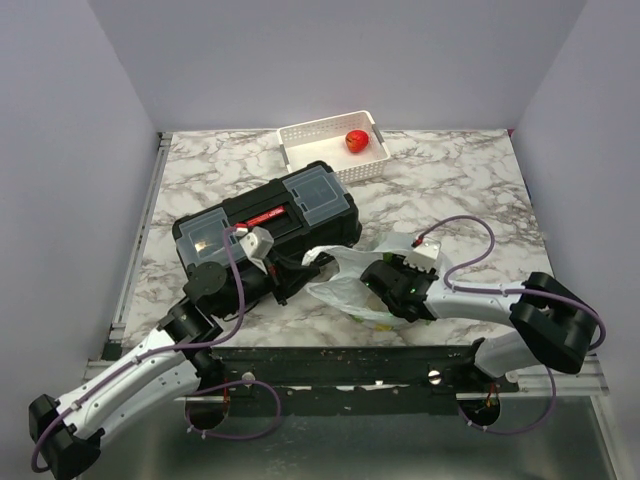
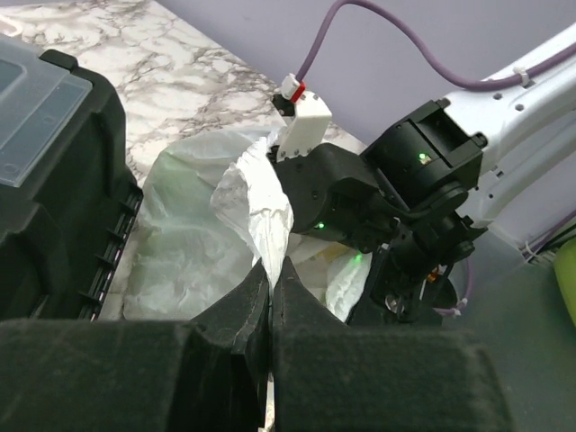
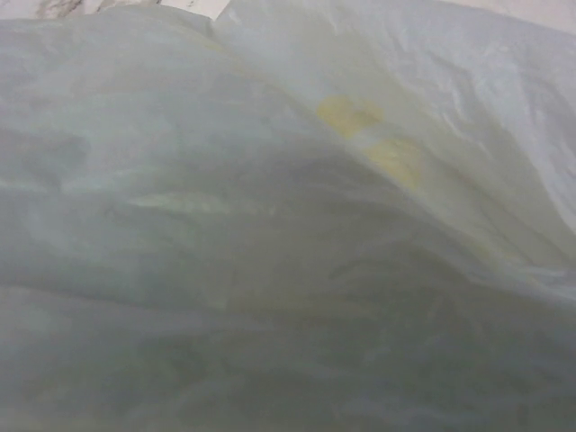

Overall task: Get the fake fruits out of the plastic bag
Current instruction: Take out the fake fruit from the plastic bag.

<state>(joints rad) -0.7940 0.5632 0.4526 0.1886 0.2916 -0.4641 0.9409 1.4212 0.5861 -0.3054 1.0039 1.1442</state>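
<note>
Plastic bag low and centre in the overhead view, crumpled on the marble table just right of the black toolbox, long axis running roughly left to right between the two arms. Pinched at its left end by the left gripper: jaws pressed fully together on a twisted fold of white film, at lower centre of the left wrist view. Met from the other side by the right gripper, black body lying against the bag's right half, tips pointing left and apparently buried in or under the film. Fills the whole right wrist view with pale plastic, yellow patches showing through at upper right, probably fruit inside. No fingers visible there, but right jaws a little over half open, probably stopped by something; any hold on fruit: cannot tell. Judged nearer to the contents: right arm, bag directly ahead of its jaws, left arm serving as anchor at the edge. Likely hinges next on reaching along the bag's length toward the yellow patches. At upper centre of the overhead view, one red fruit inside a white basket, well apart from the bag.
</note>
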